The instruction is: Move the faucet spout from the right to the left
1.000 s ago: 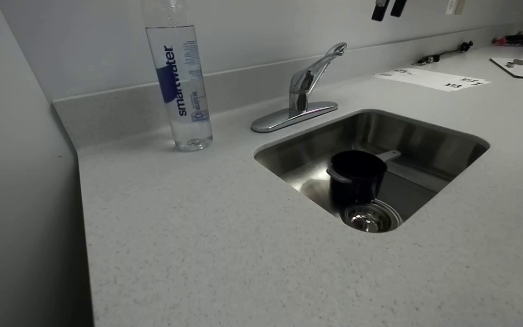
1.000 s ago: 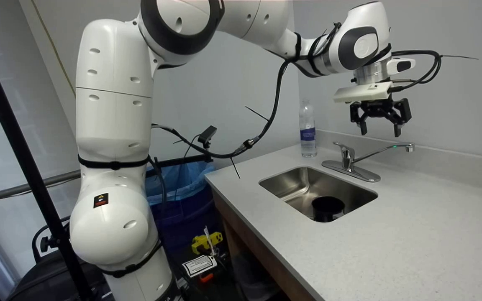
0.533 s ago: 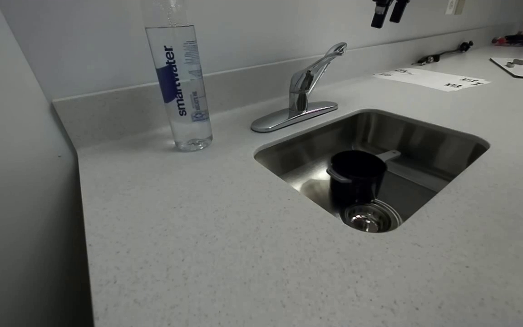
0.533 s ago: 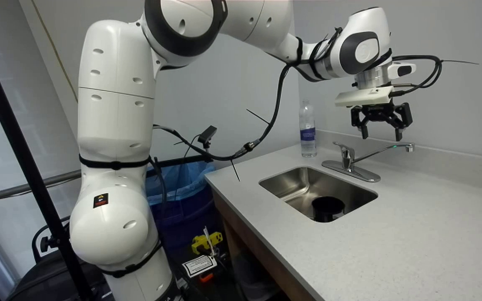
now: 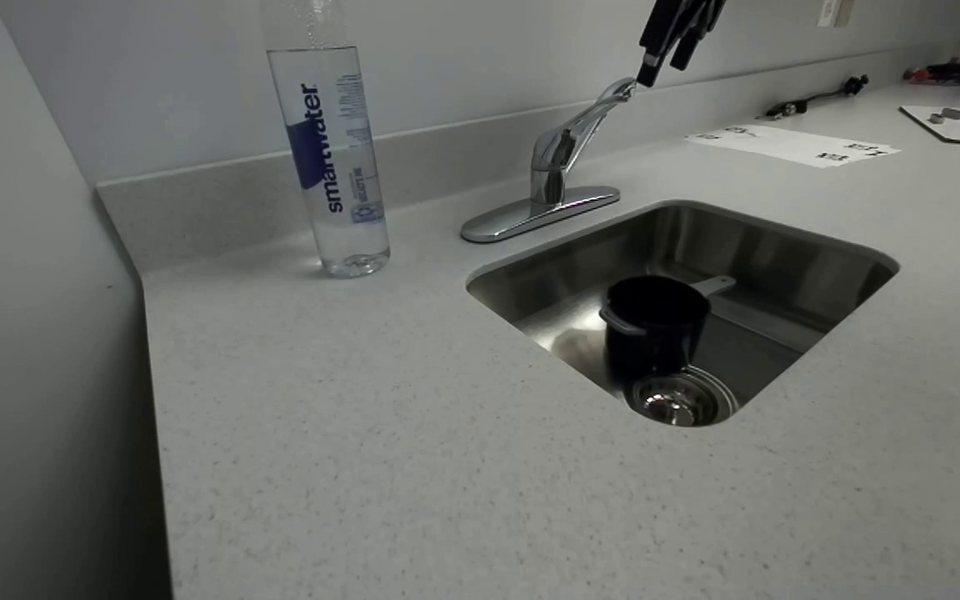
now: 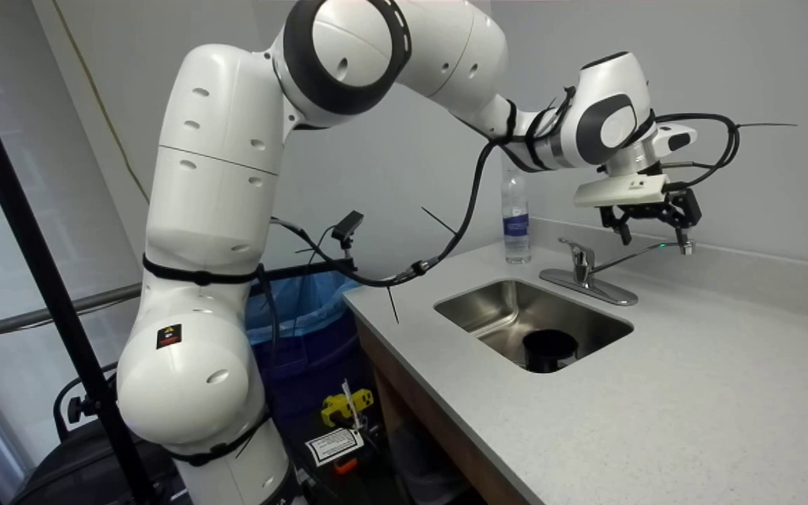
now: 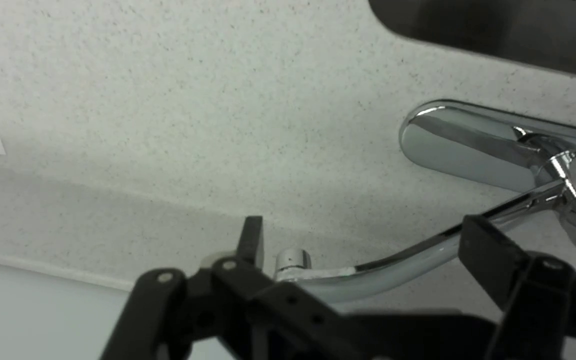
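The faucet spout (image 7: 408,270) lies under the claw (image 7: 363,225) (spread wide, holding nothing), tip (image 7: 292,259) near one finger (image 7: 253,241).

Glossy metal faucet spout (image 7: 413,264)

Bottle (image 5: 328,158): "smartwater" in dark blue letters, running up its side, legible in an exterior view; fine print (image 5: 363,200) alongside too small to read. Paper sheet (image 5: 790,145) on the counter (image 5: 380,433): dark marks, blurred, not decipherable. Robot arm (image 6: 211,189): black sticker (image 6: 169,336) bearing a yellow triangle; wording illegible. White label (image 6: 334,446), low beside the counter: printed lines, too small to make out.
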